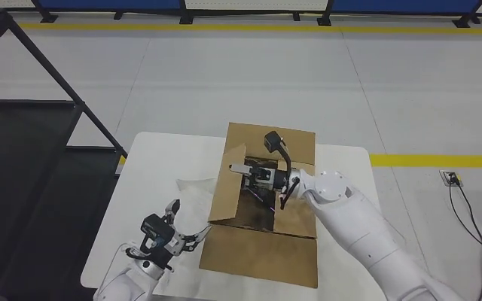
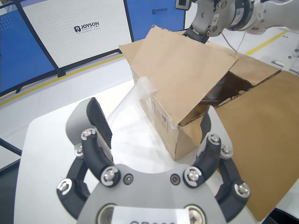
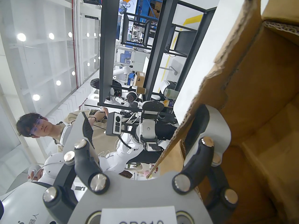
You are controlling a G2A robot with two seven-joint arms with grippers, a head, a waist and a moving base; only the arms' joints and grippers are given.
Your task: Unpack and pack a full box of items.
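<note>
Pale grey floor [image 1: 226, 75] with yellow line [image 1: 226, 26], blue panels [image 2: 144, 26] behind.

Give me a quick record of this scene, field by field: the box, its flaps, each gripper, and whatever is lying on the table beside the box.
box: cardboard box, open, on the white table
raised flap: tilted up; the other flaps are folded outward
right gripper: open, straddling the raised flap's edge
left gripper: open, empty, over the table near a box corner
beside box: clear plastic sheet, lying against the box wall
contents: too dark to tell
</note>
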